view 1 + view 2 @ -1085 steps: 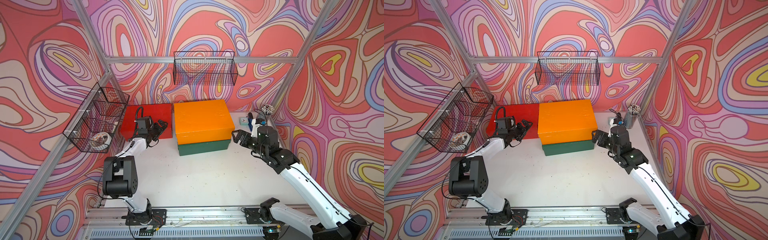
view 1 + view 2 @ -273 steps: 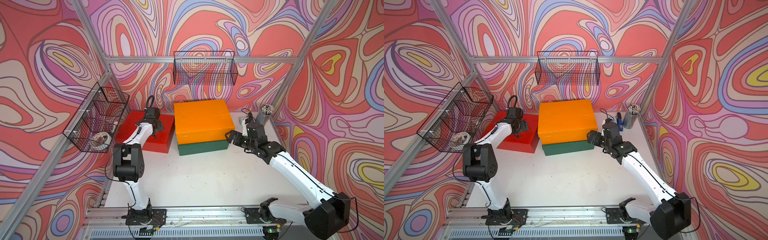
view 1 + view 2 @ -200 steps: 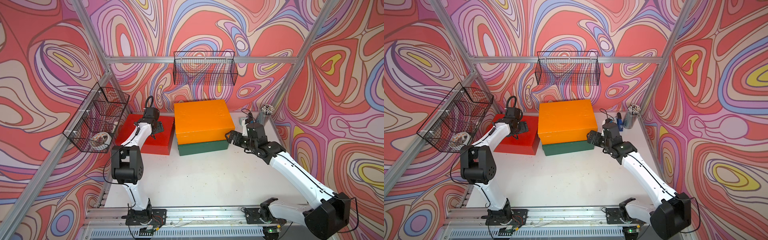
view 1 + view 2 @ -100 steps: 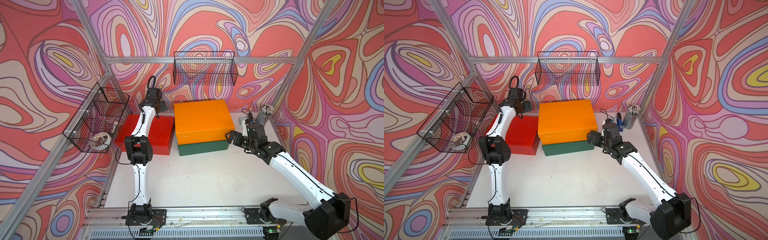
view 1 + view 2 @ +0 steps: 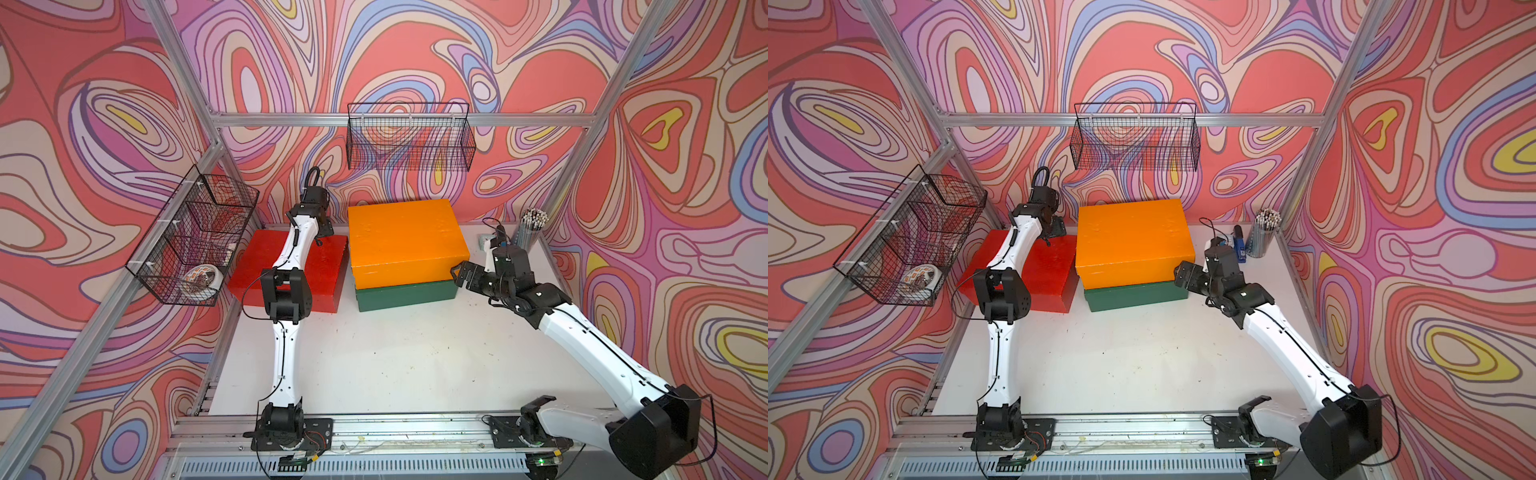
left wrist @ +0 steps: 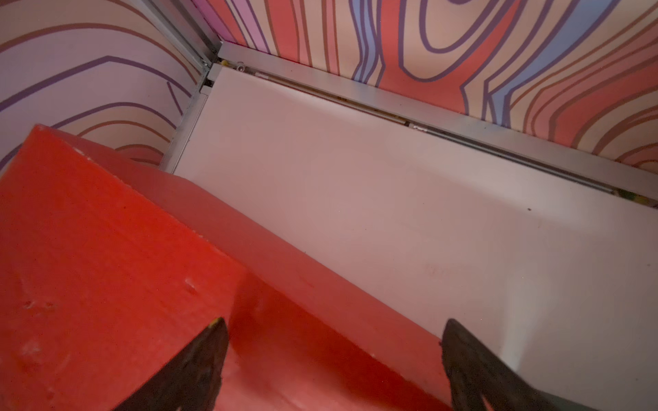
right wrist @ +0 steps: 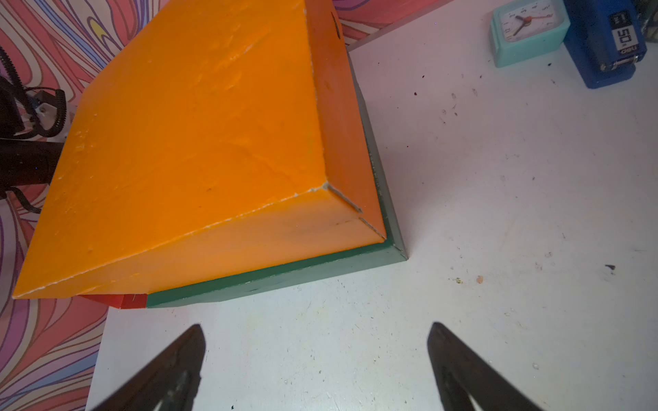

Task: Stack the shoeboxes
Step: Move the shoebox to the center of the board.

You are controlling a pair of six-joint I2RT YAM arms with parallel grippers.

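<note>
Orange box (image 5: 405,241) atop green box (image 5: 405,296), red box (image 5: 329,266) perhaps touching

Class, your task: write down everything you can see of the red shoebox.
The red shoebox is a rectangular cardboard-looking box, painted red, lid on, its paint rough with small chips. It appears to lie flat on the table, not stacked, close beside the green box; contact is unclear. The left arm reaches over it, and the open left tool straddles its back edge; touch cannot be told.

Upper shoebox (image 5: 405,241) on lower shoebox (image 5: 405,294), third shoebox (image 5: 332,270) just left, pencil cup (image 5: 527,233) back right
</note>
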